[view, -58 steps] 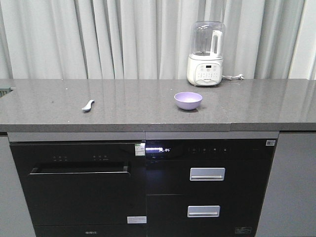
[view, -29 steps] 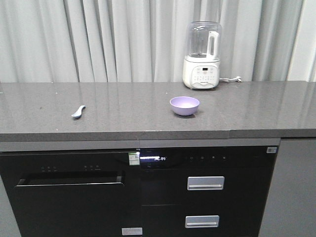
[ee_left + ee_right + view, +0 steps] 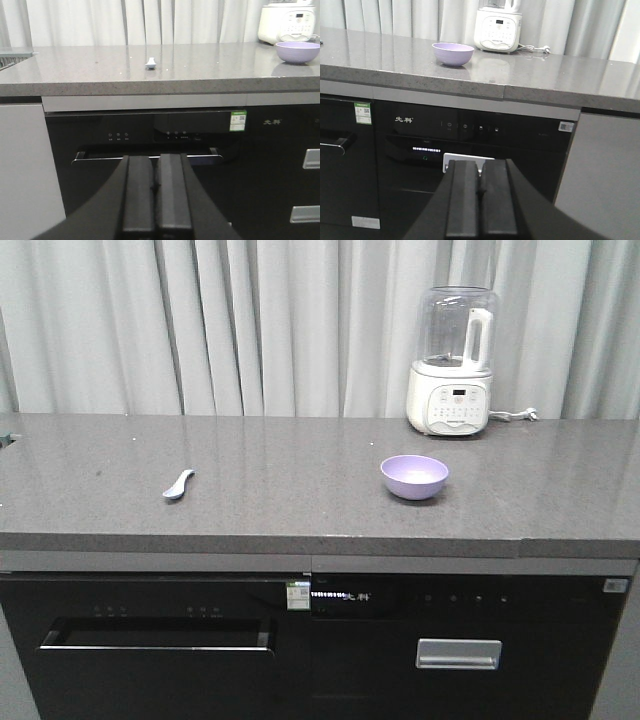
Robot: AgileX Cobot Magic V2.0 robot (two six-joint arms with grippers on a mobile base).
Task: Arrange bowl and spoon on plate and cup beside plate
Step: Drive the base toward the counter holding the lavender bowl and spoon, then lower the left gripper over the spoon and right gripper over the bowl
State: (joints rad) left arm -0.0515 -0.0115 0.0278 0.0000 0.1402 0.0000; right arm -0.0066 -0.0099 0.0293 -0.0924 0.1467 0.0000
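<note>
Both closed, empty: left gripper (image 3: 156,164), right gripper (image 3: 480,169). Spoon (image 3: 179,484) likely light, slippery; pinch handle. Bowl (image 3: 414,477) probably rigid; grip rim.

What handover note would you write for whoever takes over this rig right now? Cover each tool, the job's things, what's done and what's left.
Left tool: shut, empty, above counter height. Right tool: same.
Spoon lies on the counter, left; bowl stands apart to its right, before the blender.
Plate, cup: not in view.
Done: nothing. Left: find plate, set bowl and spoon on it, cup beside.
</note>
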